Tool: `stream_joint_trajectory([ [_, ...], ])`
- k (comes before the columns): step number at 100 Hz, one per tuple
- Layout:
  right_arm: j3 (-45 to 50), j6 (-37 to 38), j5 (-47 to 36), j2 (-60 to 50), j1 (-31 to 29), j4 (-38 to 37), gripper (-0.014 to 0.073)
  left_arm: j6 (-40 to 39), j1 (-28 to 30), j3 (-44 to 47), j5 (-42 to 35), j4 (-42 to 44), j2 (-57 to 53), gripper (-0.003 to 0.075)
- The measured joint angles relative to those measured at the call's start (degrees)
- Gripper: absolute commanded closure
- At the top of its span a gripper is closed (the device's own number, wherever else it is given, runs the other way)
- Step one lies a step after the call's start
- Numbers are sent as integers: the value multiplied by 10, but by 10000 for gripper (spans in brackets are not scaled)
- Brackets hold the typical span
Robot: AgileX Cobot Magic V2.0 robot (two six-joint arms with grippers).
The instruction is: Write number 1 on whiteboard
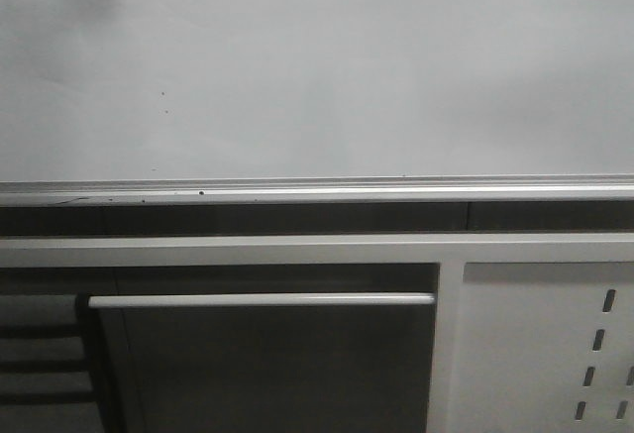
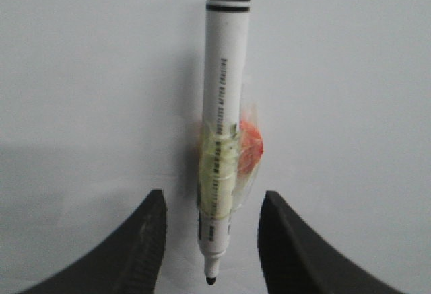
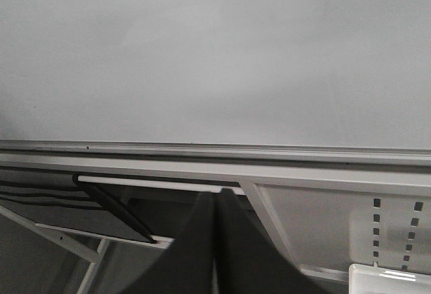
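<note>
My left pincer [image 2: 210, 240] stood wide, its two dark fingers [image 2: 138, 247] either side of the marker [image 2: 223, 126] but not touching it. The marker seemed stuck to the whiteboard [image 1: 317, 66] by a taped orange lump [image 2: 250, 147], black end up, bare tip down between my fingers. My right pincer [image 3: 214, 247] was pressed shut on nothing, low before the silver rail [image 1: 317, 191] of the whiteboard. No number 1 showed anywhere on the whiteboard; only tiny specks. To do this step well, I judged I should close squarely on the barrel just under the tape, grip firmly, and pull it straight off so the tip would not smear.
</note>
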Motion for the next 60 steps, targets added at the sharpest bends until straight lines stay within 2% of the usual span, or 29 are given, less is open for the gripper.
stream_joint_trajectory([
  [60, 0, 0, 0, 0, 0, 0, 657, 0, 25, -37, 9, 10, 28, 428],
])
